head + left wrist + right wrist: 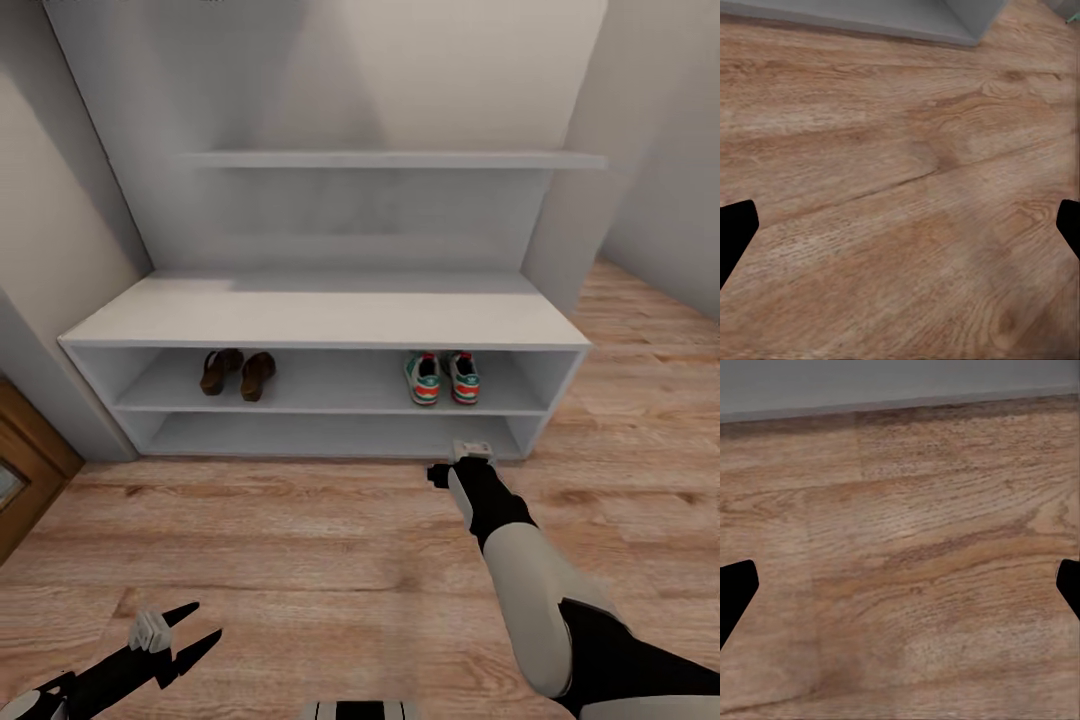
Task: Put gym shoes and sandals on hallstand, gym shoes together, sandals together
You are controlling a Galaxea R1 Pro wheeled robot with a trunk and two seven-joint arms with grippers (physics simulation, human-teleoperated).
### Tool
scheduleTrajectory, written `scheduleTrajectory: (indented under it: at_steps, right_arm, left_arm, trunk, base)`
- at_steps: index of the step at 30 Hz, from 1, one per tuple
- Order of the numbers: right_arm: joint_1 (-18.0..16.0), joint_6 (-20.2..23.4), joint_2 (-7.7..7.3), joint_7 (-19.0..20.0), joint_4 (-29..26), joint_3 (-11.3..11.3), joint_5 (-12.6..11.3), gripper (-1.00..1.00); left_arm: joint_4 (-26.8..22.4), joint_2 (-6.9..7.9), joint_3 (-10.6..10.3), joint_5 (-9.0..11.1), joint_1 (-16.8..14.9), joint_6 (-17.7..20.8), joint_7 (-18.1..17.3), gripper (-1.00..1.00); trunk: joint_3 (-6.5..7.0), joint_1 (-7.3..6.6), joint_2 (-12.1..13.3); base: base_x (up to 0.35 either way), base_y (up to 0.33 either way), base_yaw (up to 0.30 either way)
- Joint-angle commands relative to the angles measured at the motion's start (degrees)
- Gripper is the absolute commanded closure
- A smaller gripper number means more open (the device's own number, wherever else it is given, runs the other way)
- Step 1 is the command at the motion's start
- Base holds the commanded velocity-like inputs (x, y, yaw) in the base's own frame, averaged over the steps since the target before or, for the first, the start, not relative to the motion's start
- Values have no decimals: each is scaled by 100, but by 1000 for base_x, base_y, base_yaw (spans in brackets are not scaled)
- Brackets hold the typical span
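Now both pairs already sit on the upper open shelf of the hallstand: the sandals at about ten o'clock from your right gripper, the gym shoes at roughly twelve o'clock just above it. Each pair lies side by side, nearly touching, long axes running front to back into the shelf. The gym shoes show their red heel tabs toward you, so the toes point at the back wall; which end of the sandals faces you I cannot tell.

Your right gripper hangs low over the corridor floor just in front of the rack's bottom edge, and both wrist views show its fingertips and the left's spread wide with nothing between them. The left gripper is likewise apart, down at seven o'clock.

To my eye the step in hand is withdrawal: draw the right arm straight back toward six o'clock, keeping clear of the lower shelf edge
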Motion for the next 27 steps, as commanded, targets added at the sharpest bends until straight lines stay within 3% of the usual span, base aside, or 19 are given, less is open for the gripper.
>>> scheduleTrajectory:
  at_steps: [1, 12, 13, 14, 18, 19, 20, 24, 26, 27]
  right_arm:
    - [12, 23, 8, 15, -9, -36, 49, -100]
    - [272, -312, 8, 26, 0, -35, 68, -100]
    - [549, -593, -54, 719, 0, -35, 69, -100]
    - [612, -689, -159, 1063, 4, -35, 70, -100]
    - [818, -920, -469, 2077, 61, -35, 71, -100]
    - [914, -1019, -587, 2469, 119, -35, 72, -100]
    - [1091, -1314, -828, 3098, 307, -35, 72, -100]
    - [1296, -1907, -1125, 3556, 737, -35, 69, -100]
    - [1468, -2702, -1408, 3782, 1364, -35, 74, -100]
    - [1502, -2874, -1464, 3812, 1500, -35, 75, -100]
  left_arm:
    - [6, 1, 4, 8, -4, -32, -17, -100]
    - [-2, 9, 12, 8, -4, -30, -3, -100]
    - [-3, 36, 12, 8, -4, -30, 0, -100]
    - [-3, 56, 12, 8, -4, -30, 4, -100]
    - [-3, 100, 12, 8, -4, -28, 7, -100]
    - [-3, 108, 12, 8, -4, -27, 8, -100]
    - [-3, 117, 12, 8, -4, -27, 9, -100]
    - [-3, 122, 12, 11, -4, -29, 25, -100]
    - [-3, 123, 12, 15, -4, -29, 158, -100]
    - [-3, 121, 12, 15, -4, -29, 193, -100]
  trunk:
    - [-4, -5, -2]
    - [-4, -5, -2]
    - [-4, -5, -2]
    - [-4, -5, -2]
    - [-4, -5, -2]
    - [-4, -5, -2]
    - [-4, -5, -2]
    - [-4, -5, -2]
    - [40, -10, 1]
    - [62, -13, 2]
  base:
    - [-338, 0, 0]
    - [-79, 0, 0]
    - [0, 0, 0]
    - [0, 0, 0]
    - [0, 0, 0]
    - [0, 0, 0]
    - [0, 0, 0]
    - [0, 0, 0]
    - [0, 0, 0]
    - [0, 0, 0]
